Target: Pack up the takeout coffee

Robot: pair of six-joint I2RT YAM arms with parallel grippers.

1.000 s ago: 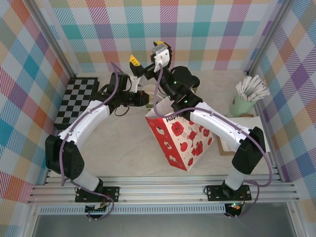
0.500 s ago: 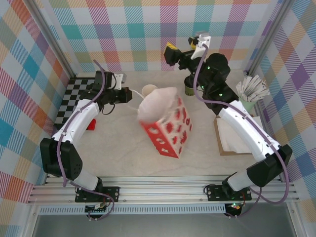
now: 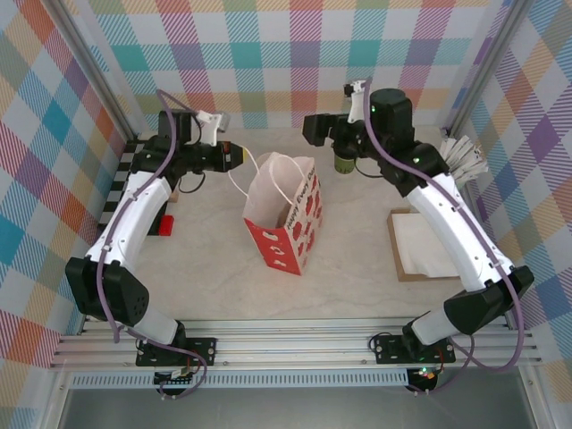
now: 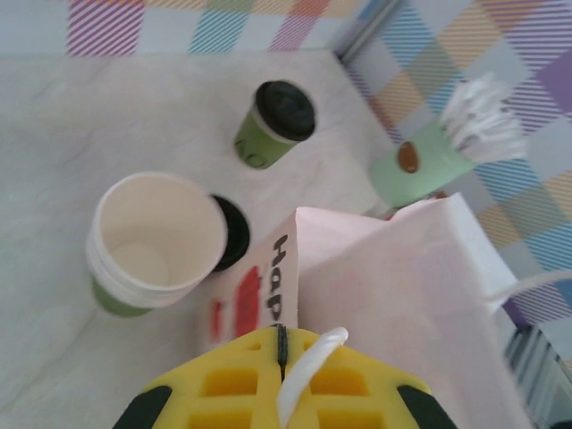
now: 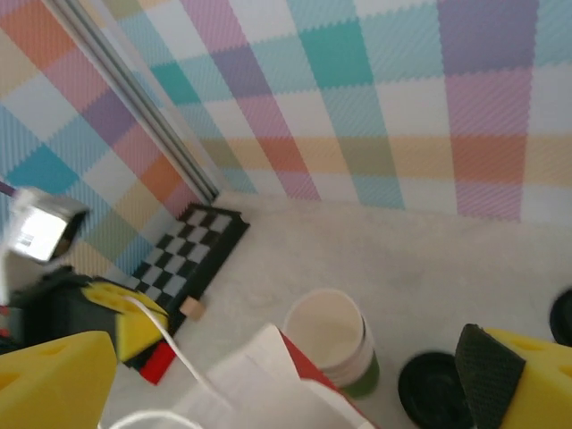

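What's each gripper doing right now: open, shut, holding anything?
Left gripper: shut on the gift bag's white handle.
Right gripper: open, holding nothing.

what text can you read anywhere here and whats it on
"Hap": black letters on the gift bag, left wrist view; the rest is hidden behind the left gripper, which is shut on the handle.
Brown mark on the mint cup: too blurred to read.
Lidded coffee cup: no text I can make out.
Red print on the bag in the top view: pictures, not text.
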